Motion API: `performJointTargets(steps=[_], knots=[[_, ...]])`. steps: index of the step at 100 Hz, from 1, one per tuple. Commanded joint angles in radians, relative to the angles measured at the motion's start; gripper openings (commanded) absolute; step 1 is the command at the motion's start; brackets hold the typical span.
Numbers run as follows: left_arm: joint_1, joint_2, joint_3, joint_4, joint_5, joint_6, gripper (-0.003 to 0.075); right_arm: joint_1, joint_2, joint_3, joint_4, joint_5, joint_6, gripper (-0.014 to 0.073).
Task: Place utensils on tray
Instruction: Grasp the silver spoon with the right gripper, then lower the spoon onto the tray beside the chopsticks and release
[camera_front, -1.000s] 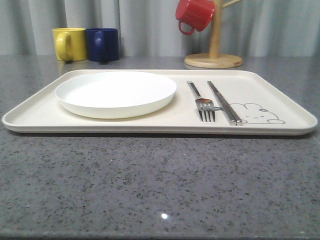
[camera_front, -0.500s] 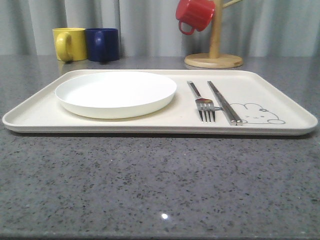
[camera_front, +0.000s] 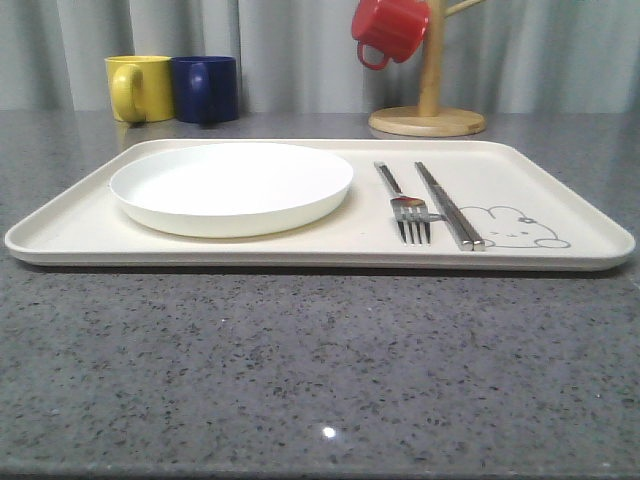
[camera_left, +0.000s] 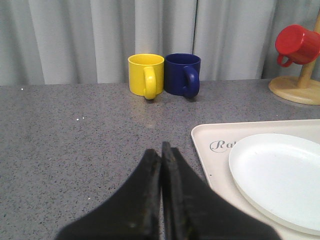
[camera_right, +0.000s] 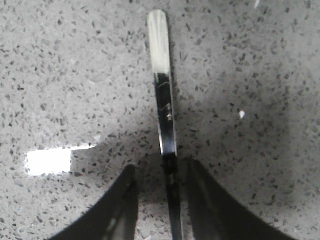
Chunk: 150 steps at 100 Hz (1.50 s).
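Nothing has moved on the large cream rectangular tray (camera_front: 560, 195) across the front views: the round shallow white plate (camera_front: 231, 186), the slim silver metal fork (camera_front: 404, 205) and the pair of flat silver chopsticks (camera_front: 449, 207) lie where they were. Taking the tray as your landmark, the plate sits toward its left end, with the fork and chopsticks side by side toward its right end, just short of the grey rabbit drawing (camera_front: 512, 227).

What you have left, judging by the task, is the long shiny metal handle (camera_right: 164, 107) in your right wrist view, most likely the spoon. It lies flat on the grey speckled tabletop (camera_front: 320, 370), off the tray. Your right pincer (camera_right: 161, 195) is released, one finger on each side of the handle and not gripping it. The handle's long axis runs straight out ahead of the fingers, across the line along which they close. That is the relation your grasp turns on.

Your left pincer (camera_left: 161, 155) is clenched on nothing, hovering over bare tabletop just off the tray's left end, near the plate. The right arm is the one placed for this pick.
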Motion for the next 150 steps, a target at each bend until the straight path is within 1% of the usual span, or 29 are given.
performJointTargets(steps=[1,14,18,25,42,57,65,78,98,110,124,150], knots=[[0.003,0.004,-0.027,-0.009,-0.078,-0.004,-0.0018,-0.008,-0.04,-0.025,0.004,-0.021,-0.01,0.0178],[0.003,0.004,-0.027,-0.009,-0.078,-0.004,-0.0018,-0.008,-0.04,-0.025,0.005,-0.02,-0.008,0.0034],[0.003,0.004,-0.027,-0.009,-0.078,-0.004,-0.0018,-0.008,-0.04,-0.025,0.008,-0.02,-0.004,0.0006],[0.003,0.004,-0.027,-0.009,-0.078,-0.004,-0.0018,-0.008,-0.041,-0.026,0.016,-0.019,0.01,-0.0018],[0.003,0.004,-0.027,-0.009,-0.078,-0.004,-0.0018,0.01,-0.08,-0.041,0.024,0.015,0.053,-0.0016],[0.003,0.004,-0.027,-0.009,-0.078,-0.004,-0.0018,0.075,-0.156,-0.059,0.024,0.052,0.12,-0.0016],[0.003,0.004,-0.027,-0.009,-0.078,-0.004,-0.0018,0.132,-0.199,-0.059,0.023,0.048,0.167,-0.0016],[0.003,0.004,-0.027,-0.009,-0.078,-0.004,-0.0018,0.256,-0.24,-0.059,0.019,0.022,0.252,-0.0016],[0.003,0.004,-0.027,-0.009,-0.078,-0.004,-0.0018,0.441,-0.214,-0.058,-0.05,-0.034,0.404,-0.0016],[0.003,0.004,-0.027,-0.009,-0.078,-0.004,-0.0018,0.512,-0.175,-0.058,-0.095,-0.064,0.471,-0.0016],[0.003,0.004,-0.027,-0.009,-0.078,-0.004,-0.0018,0.54,-0.119,-0.058,-0.096,-0.073,0.491,-0.0016],[0.003,0.004,-0.027,-0.009,-0.078,-0.004,-0.0018,0.542,-0.044,-0.058,-0.086,-0.073,0.491,-0.0013]])
